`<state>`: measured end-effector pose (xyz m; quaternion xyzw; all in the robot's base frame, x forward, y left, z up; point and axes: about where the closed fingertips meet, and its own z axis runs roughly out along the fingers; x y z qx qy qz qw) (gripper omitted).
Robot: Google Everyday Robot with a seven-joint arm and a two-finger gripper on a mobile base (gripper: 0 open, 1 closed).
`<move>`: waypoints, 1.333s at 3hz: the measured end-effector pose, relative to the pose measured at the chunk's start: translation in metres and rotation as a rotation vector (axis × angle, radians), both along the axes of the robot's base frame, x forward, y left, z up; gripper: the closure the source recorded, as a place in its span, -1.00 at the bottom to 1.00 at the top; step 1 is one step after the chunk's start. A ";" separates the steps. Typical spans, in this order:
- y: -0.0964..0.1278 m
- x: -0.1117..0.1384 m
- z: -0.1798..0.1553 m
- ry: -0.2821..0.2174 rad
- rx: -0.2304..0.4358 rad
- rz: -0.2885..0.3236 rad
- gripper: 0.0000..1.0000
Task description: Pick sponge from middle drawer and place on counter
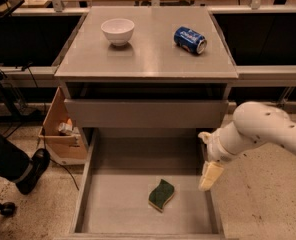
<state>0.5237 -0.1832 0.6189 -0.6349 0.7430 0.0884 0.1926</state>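
Note:
The sponge (161,194), dark green on top with a tan edge, lies flat on the floor of the open middle drawer (115,199), near its front right. My gripper (210,175) hangs at the drawer's right wall, to the right of the sponge and above it, apart from it. The white arm (260,129) reaches in from the right. The grey counter (148,54) is the cabinet top behind the drawer.
A white bowl (118,31) and a blue can (190,39) on its side rest on the counter. A shorter drawer front (145,113) juts out above the middle drawer. A cardboard box (60,134) stands left of the cabinet. A dark shoe (30,171) is at the left.

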 end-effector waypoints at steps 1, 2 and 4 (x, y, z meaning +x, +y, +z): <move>-0.010 0.004 -0.081 0.024 0.021 -0.023 -1.00; -0.003 0.000 -0.154 0.067 0.057 -0.042 -1.00; 0.007 0.003 -0.185 0.076 0.108 -0.055 -1.00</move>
